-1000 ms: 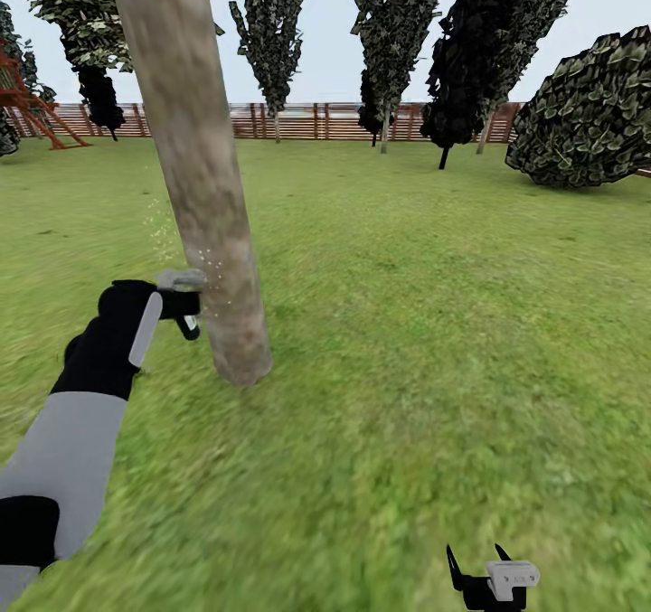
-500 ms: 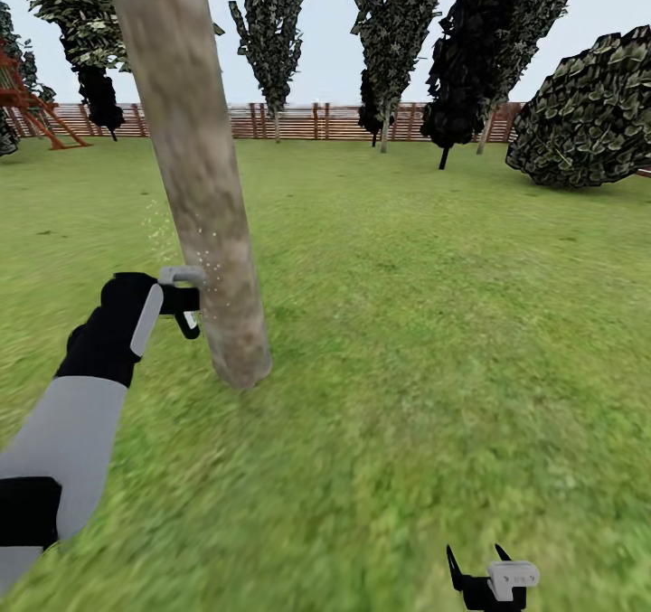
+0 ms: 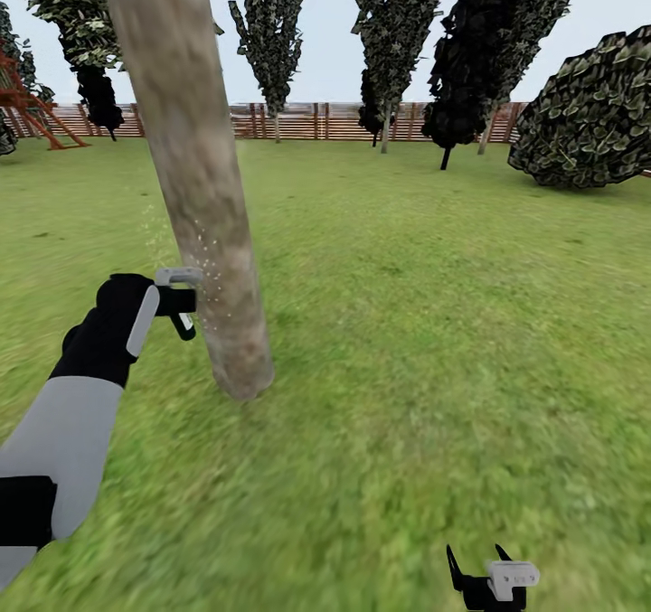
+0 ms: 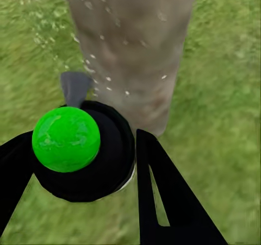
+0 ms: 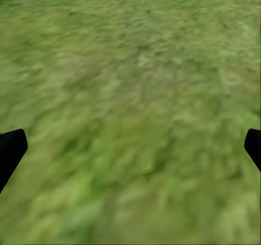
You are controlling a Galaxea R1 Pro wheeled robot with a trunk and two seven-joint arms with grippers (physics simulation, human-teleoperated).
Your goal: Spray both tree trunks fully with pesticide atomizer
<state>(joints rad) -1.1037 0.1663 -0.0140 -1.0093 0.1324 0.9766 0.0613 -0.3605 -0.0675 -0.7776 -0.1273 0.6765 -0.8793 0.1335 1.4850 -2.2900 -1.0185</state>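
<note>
- Slightly shifted since 1 s ago — whole head view drifted, so camera moved; left gripper (image 3: 183,309) stays at tree trunk (image 3: 203,205), droplets flecking bark.
- Left wrist: fingers clamped on pesticide atomizer (image 4: 81,147), nozzle near trunk (image 4: 136,44) — spraying underway, coverage partial; second tree likely left.
- Right wrist: right gripper (image 5: 130,147) wide open, empty, over grass (image 5: 136,66).
</note>
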